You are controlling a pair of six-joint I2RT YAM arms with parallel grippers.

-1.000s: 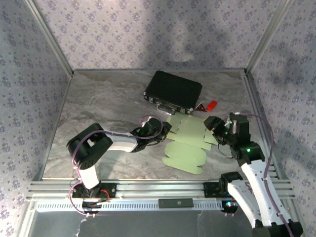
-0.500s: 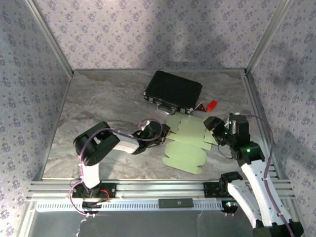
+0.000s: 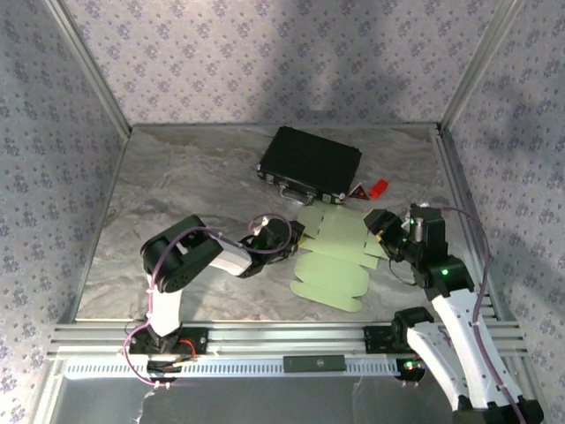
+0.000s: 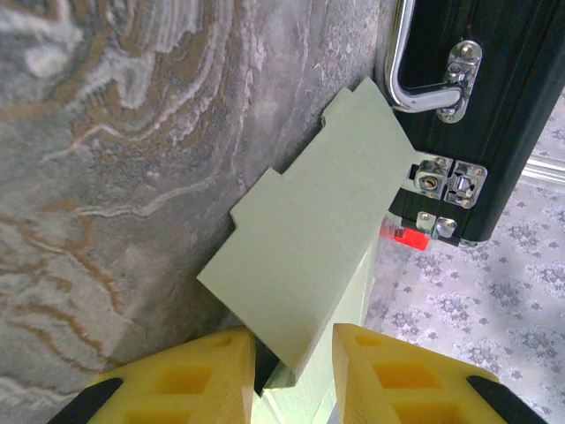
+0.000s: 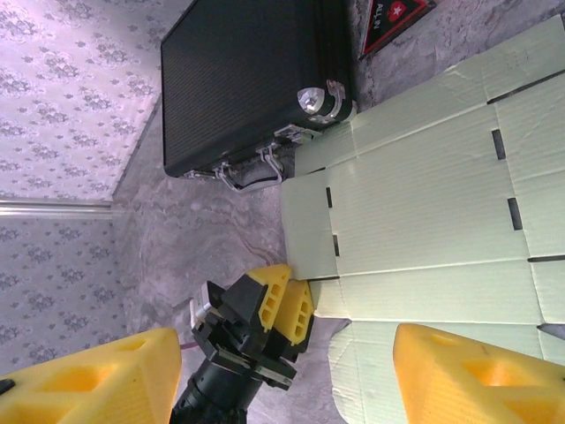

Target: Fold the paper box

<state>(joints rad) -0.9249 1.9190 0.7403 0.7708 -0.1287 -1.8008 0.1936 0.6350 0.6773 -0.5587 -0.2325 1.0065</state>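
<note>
— Beside the black latched case (image 3: 311, 162), which step?
— First flap (image 4: 309, 247) of the flat pale-green card paper box (image 3: 340, 252). My left gripper (image 4: 294, 346) straddles it. Clamped? Can't tell. Right gripper (image 5: 282, 367) hangs open. Next: crease inward.

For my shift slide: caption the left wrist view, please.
Left gripper straddles a raised flap of the paper box beside the black case on the marble table.
</note>
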